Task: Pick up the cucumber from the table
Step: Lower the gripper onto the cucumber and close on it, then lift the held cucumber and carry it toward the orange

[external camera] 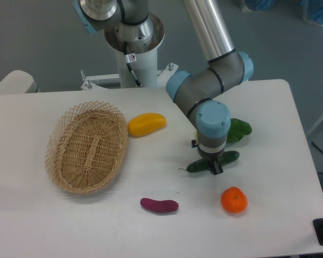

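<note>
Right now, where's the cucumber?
The cucumber sits right of centre on the table, under the gripper, between the green pepper and the orange.

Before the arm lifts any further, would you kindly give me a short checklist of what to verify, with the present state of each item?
1. Two-finger gripper sits astride the slim dark green cucumber, near its middle: ok.
2. Fingers firmly closed on it: cannot tell, the wrist hides the contact.
3. Cucumber clear of the white table: cannot tell; it lies tilted, right end higher.
4. Bright green lumpy pepper apart from the cucumber: ok.
5. Round orange fruit and purple oblong vegetable outside the lift path: ok.
6. Wicker basket and yellow vegetable well off to the side: ok.
</note>
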